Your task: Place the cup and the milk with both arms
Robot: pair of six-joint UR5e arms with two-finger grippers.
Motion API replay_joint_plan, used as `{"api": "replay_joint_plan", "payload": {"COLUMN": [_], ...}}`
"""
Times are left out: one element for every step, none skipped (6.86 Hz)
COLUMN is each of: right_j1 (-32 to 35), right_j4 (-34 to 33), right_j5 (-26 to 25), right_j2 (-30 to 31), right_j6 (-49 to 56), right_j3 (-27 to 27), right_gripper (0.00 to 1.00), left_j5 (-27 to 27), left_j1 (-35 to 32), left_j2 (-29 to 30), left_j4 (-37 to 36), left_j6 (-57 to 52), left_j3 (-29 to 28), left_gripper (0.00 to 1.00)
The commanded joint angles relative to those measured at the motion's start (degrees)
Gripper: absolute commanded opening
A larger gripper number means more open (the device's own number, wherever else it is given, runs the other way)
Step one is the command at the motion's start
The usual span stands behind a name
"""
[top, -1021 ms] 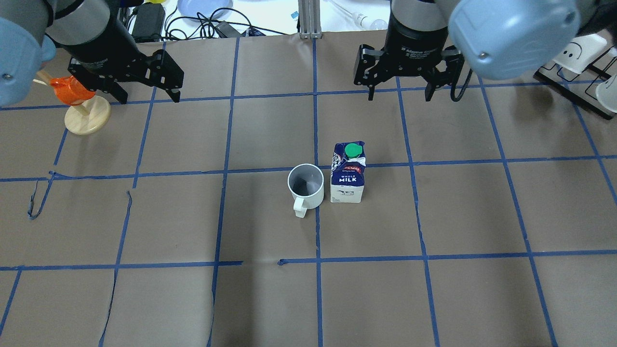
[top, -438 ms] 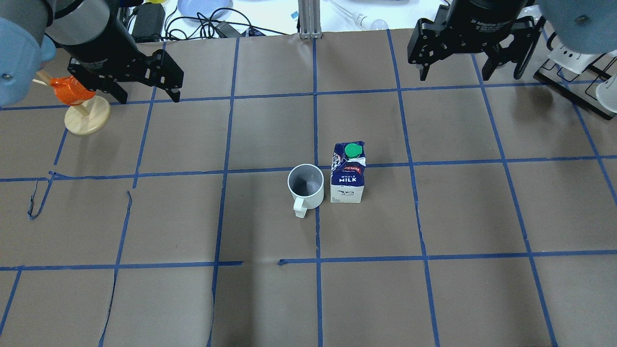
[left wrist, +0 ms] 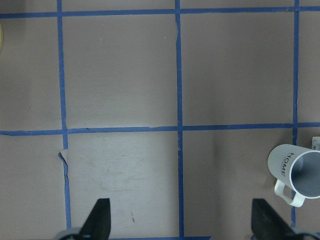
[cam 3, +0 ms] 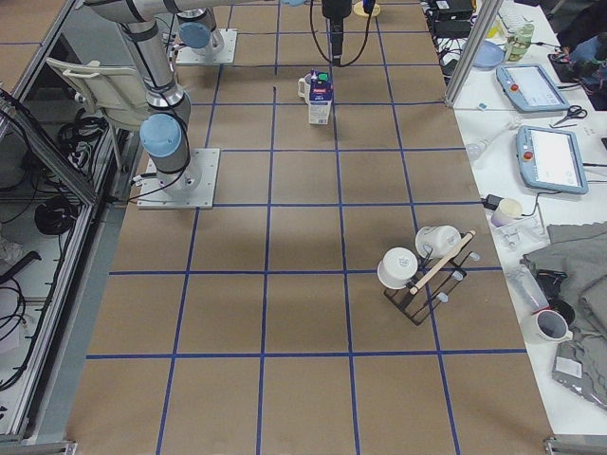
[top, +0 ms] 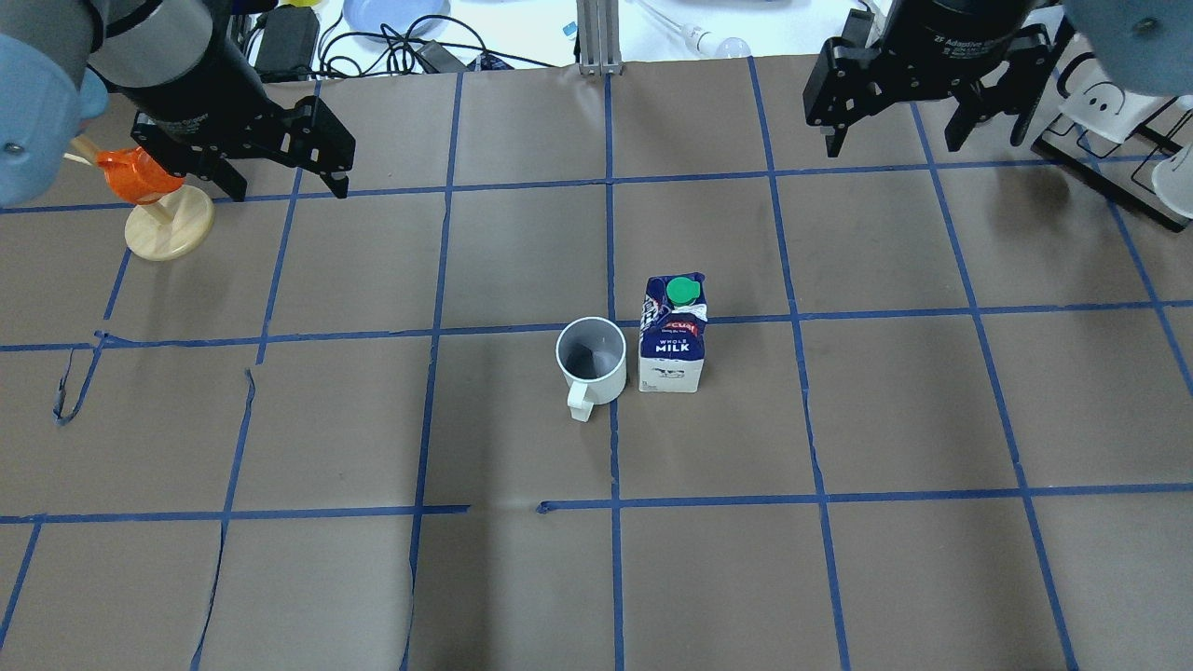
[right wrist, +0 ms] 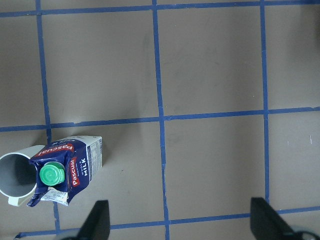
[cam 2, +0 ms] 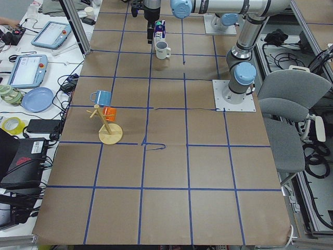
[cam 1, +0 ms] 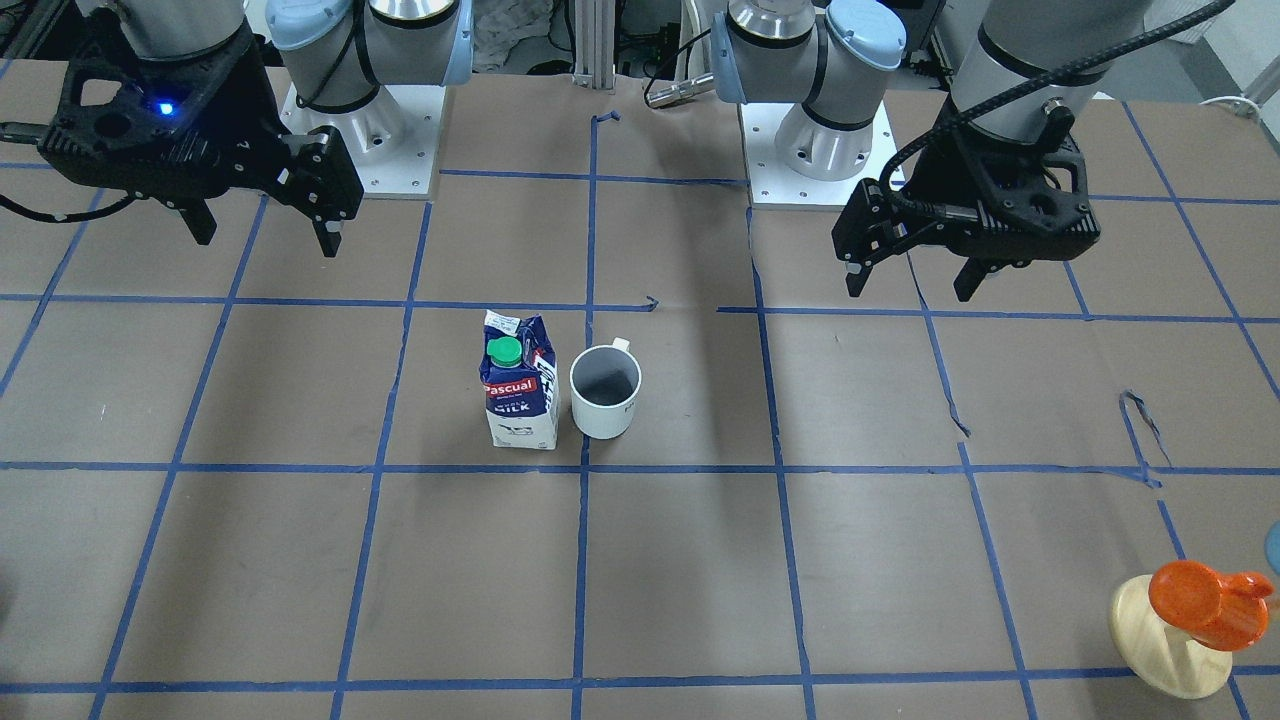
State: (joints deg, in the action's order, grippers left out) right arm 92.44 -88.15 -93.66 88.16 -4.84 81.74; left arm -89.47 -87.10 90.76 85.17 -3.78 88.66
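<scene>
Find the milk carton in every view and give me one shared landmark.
Front-facing: milk carton at centre, left of the cup.
Overhead: milk carton at centre, right of the cup.
Exterior left: milk carton near top, beyond the cup.
Exterior right: milk carton near top, before the cup.
Left wrist: not recognisably in view.
Right wrist: milk carton lower left.
Landmark: the cup beside it.

White cup [top: 591, 361] upright, just beside upright blue-and-white milk carton [top: 672, 337], green cap, seemingly not touching

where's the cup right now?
In the overhead view the cup stands upright near the middle of the table, just left of the milk, with its handle pointing toward the robot.
</scene>
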Motion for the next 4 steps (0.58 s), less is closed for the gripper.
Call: {"api": "replay_joint_plan", "payload": {"right_j1": [-0.16, -0.24, -0.24, -0.33], "right_j4": [-0.09, 0.0, -0.09, -0.27], "right_j5": [0.41, 0.76, 0.76, 0.85], "right_j2": [0.0, 0.0, 0.0, -0.09], "right_j6": [-0.34, -0.35, -0.35, -0.35], "right_j3": [0.0, 0.0, 0.0, 0.0], "right_gripper": [1.0, 1.0, 1.0, 1.0], "left_j5": [0.0, 0.0, 0.0, 0.0], "left_j1": [0.0, 0.0, 0.0, 0.0], "left_j2": [0.03, 0.03, 0.03, 0.03], "left_j4": [0.0, 0.0, 0.0, 0.0], "left_j6": [0.0, 0.0, 0.0, 0.0], "left_j3": [0.03, -0.06, -0.06, 0.02], "left_gripper": [1.0, 1.0, 1.0, 1.0]}}
